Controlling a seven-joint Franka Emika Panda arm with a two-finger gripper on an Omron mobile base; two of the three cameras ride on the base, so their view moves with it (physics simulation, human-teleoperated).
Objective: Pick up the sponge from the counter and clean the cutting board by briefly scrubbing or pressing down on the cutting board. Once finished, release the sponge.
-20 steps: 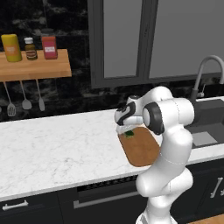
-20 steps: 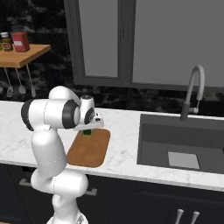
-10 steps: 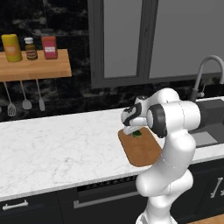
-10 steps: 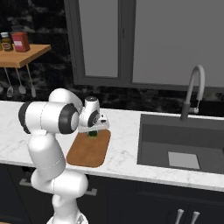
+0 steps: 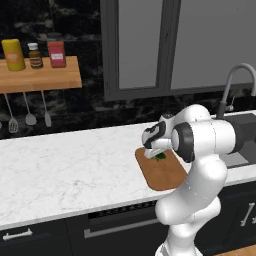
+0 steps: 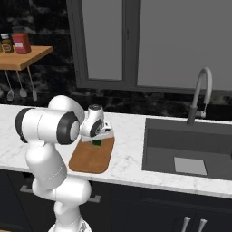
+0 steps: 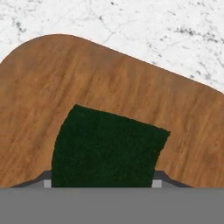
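The gripper pinches the sponge by its sides over the board's far end; likely soft, light, squashy.

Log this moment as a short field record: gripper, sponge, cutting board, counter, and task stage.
gripper: shut on the sponge, pointing down over the board
sponge: dark green, held between the fingertips, over the far end of the board
cutting board: brown wood, flat on the counter, left of the sink
counter: white marble
sink: dark basin with a faucet behind it
task stage: sponge picked up and at the board; not yet released
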